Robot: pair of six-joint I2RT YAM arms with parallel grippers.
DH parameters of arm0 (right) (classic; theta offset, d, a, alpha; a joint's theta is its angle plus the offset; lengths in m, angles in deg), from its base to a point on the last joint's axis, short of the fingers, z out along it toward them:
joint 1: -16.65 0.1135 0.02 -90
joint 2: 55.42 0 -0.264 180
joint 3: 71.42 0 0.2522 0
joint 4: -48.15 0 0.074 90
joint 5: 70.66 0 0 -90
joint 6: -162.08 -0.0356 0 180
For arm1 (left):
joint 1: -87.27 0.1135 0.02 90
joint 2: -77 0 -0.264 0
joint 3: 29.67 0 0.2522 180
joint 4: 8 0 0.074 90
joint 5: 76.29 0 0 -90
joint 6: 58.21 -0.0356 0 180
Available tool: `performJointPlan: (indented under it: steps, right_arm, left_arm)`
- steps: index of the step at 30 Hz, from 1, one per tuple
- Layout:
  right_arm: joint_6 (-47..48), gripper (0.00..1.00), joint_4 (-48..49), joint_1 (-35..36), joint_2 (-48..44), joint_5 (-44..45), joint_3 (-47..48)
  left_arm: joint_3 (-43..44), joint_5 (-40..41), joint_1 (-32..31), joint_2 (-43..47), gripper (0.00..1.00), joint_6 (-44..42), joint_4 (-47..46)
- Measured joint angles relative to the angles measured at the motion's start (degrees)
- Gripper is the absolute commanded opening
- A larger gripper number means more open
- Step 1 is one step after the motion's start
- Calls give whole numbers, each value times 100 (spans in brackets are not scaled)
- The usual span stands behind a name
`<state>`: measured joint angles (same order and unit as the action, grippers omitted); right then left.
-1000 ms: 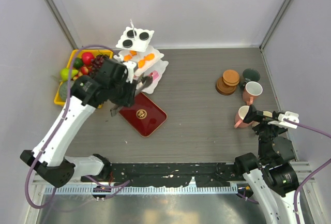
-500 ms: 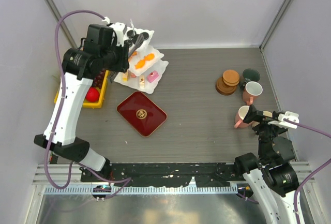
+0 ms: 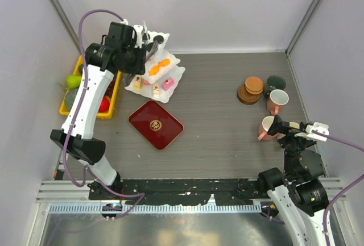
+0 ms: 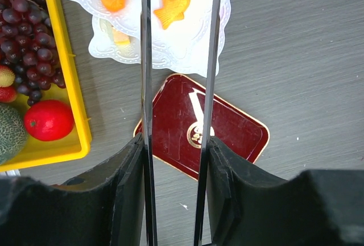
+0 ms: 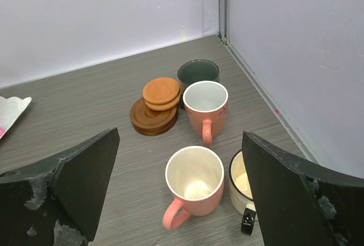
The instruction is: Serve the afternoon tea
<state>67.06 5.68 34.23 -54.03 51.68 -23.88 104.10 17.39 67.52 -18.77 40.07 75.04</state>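
Observation:
The white three-tier stand (image 3: 170, 75) stands at the back left, also in the left wrist view (image 4: 187, 41). It holds orange pastries (image 4: 172, 6) and pink/cream pastries (image 3: 168, 83). My left gripper (image 3: 149, 41) is raised beside the stand's left edge, shut on the metal tongs (image 4: 145, 58), whose blades point at the orange pastries. My right gripper (image 5: 181, 144) is open and empty above a pink mug (image 5: 196, 186). Beyond it are a second pink mug (image 5: 206, 107), a dark green mug (image 5: 198, 71), a beige mug (image 5: 245, 183) and stacked brown coasters (image 5: 159, 101).
A dark red tray (image 3: 156, 124) lies in front of the stand. A yellow tray (image 3: 114, 90) of fruit sits left of the stand by the left wall. Walls close the back and both sides. The mugs stand near the right wall.
My left arm has lifted with the tongs and swung from beside the red tray back to beside the stand's left edge. The right arm has not moved.

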Motion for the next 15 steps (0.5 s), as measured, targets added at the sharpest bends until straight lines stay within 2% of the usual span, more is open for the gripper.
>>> performJointPlan:
  steps: [9, 12, 15]
  right_arm:
    - [0, 95, 0, 0, 0, 0, -2]
    - [0, 95, 0, 0, 0, -2, -2]
    - [0, 95, 0, 0, 0, -2, -2]
  left_arm:
    - [0, -103, 26, -101, 57, 0, -24]
    - [0, -140, 26, -101, 57, 2, -50]
    - [0, -142, 26, -90, 53, 4, -50]
